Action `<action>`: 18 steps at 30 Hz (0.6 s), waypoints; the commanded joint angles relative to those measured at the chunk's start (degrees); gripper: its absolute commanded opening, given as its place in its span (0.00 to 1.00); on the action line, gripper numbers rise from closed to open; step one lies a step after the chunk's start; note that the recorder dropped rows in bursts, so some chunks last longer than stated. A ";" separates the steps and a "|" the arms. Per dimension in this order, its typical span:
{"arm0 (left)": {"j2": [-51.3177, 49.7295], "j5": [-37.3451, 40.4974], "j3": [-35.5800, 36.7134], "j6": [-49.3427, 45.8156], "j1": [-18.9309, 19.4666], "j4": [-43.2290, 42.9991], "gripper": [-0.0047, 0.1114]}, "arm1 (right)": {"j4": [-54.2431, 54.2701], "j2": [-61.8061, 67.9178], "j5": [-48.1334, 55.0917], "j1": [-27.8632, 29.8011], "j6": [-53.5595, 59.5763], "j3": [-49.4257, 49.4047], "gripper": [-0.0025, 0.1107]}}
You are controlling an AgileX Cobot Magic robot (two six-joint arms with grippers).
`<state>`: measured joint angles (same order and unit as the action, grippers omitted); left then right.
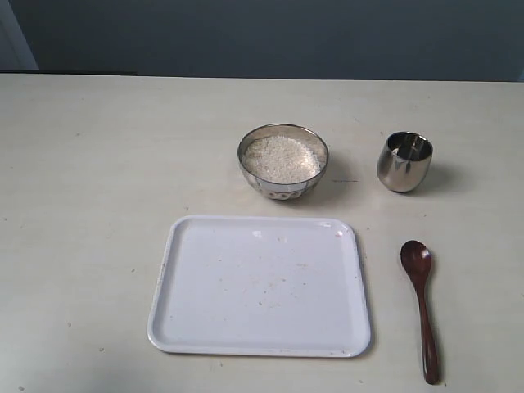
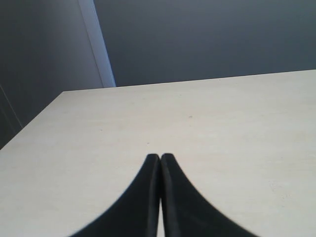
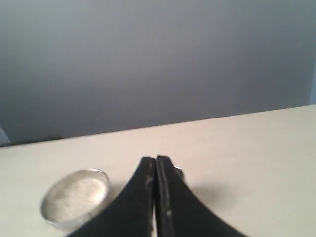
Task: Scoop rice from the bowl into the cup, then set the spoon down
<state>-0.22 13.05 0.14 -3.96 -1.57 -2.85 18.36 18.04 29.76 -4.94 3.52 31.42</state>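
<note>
The spoon (image 1: 421, 307) lies flat on the desk (image 1: 82, 205), just right of the white tray (image 1: 258, 327) and not touching it. In the exterior view its long axis runs nearly straight up and down, with the oval end toward the cup (image 1: 404, 164) and the handle tip near the lower edge. The bowl (image 1: 283, 191) of rice (image 1: 282, 158) stands past the tray, with the cup to its right. The right tool (image 3: 155, 159) and left tool (image 2: 160, 157) are both pinched together and hold nothing. As the spoon is on the right side, the right arm is probably nearer; its tool would have to open across the handle.
</note>
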 commanded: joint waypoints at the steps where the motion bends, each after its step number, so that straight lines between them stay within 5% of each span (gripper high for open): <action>1: 0.22 -0.72 -0.14 0.25 -0.36 0.39 0.04 | -14.80 11.41 11.06 -0.19 0.82 10.12 0.02; 6: 0.22 -0.72 -0.14 0.25 -0.36 0.39 0.04 | -16.08 24.73 26.78 -0.30 -4.50 20.08 0.02; 12: 0.22 -0.72 -0.14 0.25 -0.36 0.39 0.04 | -4.09 38.71 37.96 -3.28 -5.37 23.03 0.02; 18: 0.22 -0.72 -0.14 0.25 -0.36 0.39 0.04 | -22.93 43.10 33.37 -15.30 -22.83 22.41 0.02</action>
<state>-0.22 13.05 0.14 -3.96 -1.57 -2.85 5.88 59.08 65.04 -15.91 -11.75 53.80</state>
